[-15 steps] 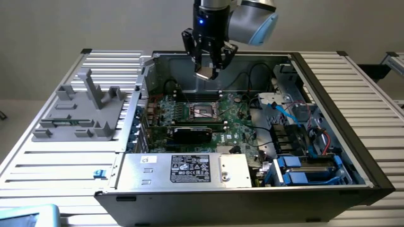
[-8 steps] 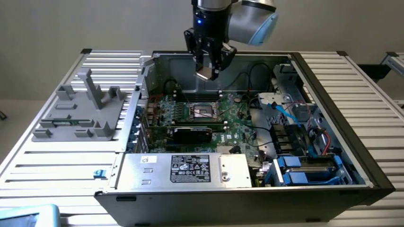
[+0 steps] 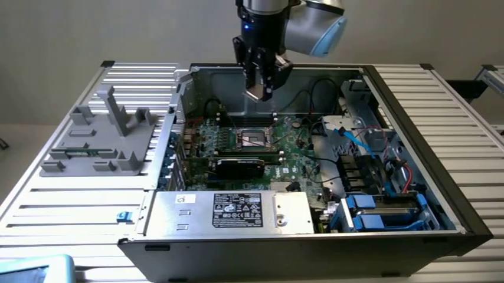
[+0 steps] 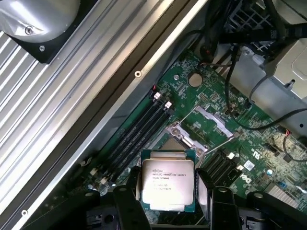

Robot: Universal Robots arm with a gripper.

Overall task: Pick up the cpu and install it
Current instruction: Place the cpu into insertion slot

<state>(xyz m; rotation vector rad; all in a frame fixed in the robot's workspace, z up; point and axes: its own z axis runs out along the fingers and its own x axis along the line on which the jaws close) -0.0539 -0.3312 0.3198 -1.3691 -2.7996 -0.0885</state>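
Gripper (image 4: 168, 194) is clamped on the cpu (image 4: 168, 184): small flat square chip, matte silvery-grey metal lid with printed text, thin greenish rim. Two black fingers (image 4: 128, 203) pinch it on opposite edges, lid facing the wrist camera. It hangs in the air over the open dark-grey computer case (image 3: 275, 253), above the board and apart from it, not seated.

Below: green motherboard (image 4: 240, 120), densely populated. Square black-framed socket (image 3: 254, 137), its shiny bent-steel load plate looks open. Long black memory slots (image 4: 139, 129) run just beside the socket, with white latches at their ends. Round silver coin cell (image 4: 195, 79) is near.

Around: black cables (image 3: 315, 94) loop over the board on the exterior view's right of the socket. A black rectangular card (image 3: 240, 166) lies just in front of it. Silver sheet-metal box with black label (image 3: 236, 212) at the case front. Blue plastic drive caddies (image 3: 370, 212) are towards the exterior view's right. A grey plastic fixture (image 3: 102, 135) with upright posts sits on the ribbed aluminium tabletop (image 3: 71, 206), just beside the case.
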